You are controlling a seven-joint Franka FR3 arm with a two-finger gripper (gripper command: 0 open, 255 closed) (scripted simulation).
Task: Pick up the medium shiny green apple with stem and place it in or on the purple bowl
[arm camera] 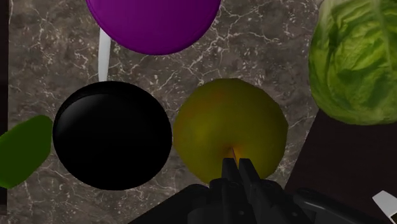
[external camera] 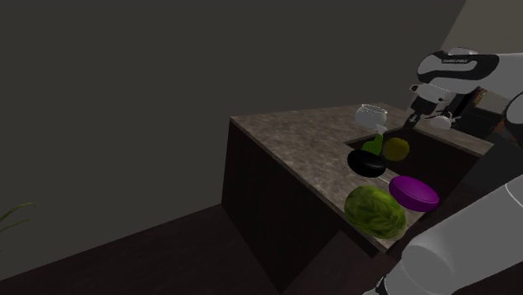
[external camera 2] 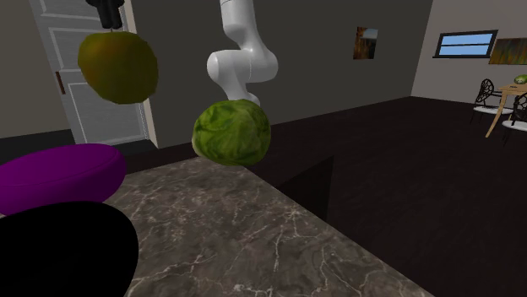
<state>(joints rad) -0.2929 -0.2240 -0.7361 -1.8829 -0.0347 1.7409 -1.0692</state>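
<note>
The apple (arm camera: 229, 127) is dull yellow-green with an orange stem. My gripper (arm camera: 236, 169) is shut on it at the stem end. In the second exterior view the apple (external camera 2: 118, 66) hangs in the air under the gripper (external camera 2: 108, 12), higher than the purple bowl (external camera 2: 59, 175). The purple bowl (arm camera: 154, 22) rests on the marble counter beyond the apple and a black bowl. In the shoulder view the apple (external camera: 396, 148) is above the counter, and the purple bowl (external camera: 414, 193) is nearer the counter's front edge.
A shiny black bowl (arm camera: 112, 143) sits right beside the apple. A large green cabbage (arm camera: 356, 60) lies at the counter's edge (external camera: 369, 236), next to the purple bowl. A small dark green thing (arm camera: 24, 150) lies past the black bowl. Dark floor lies beyond the counter.
</note>
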